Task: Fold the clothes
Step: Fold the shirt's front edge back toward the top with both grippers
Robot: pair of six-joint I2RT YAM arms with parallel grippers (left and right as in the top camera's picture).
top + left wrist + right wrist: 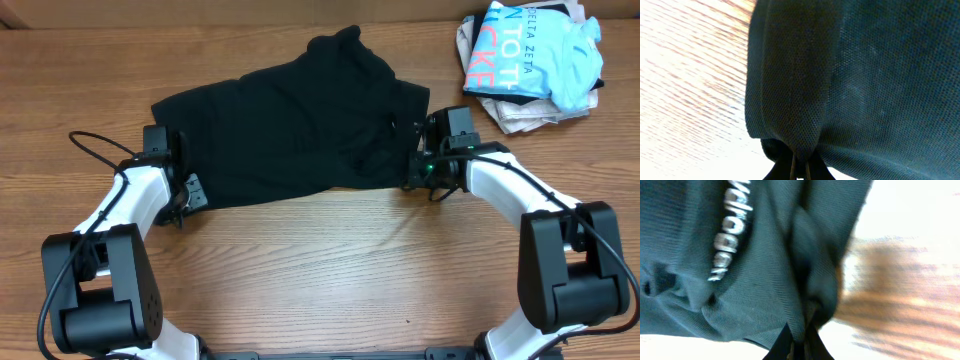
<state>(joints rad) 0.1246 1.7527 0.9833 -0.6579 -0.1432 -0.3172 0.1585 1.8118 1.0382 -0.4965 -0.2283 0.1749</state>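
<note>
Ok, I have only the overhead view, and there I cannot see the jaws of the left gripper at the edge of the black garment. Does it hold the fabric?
Observer: Yes. In the left wrist view the left gripper is shut, with a ridge of the black garment pinched in it.
Operator: And the right one, please?
Observer: In the right wrist view the right gripper is shut on a bunched fold of the same garment.
</note>
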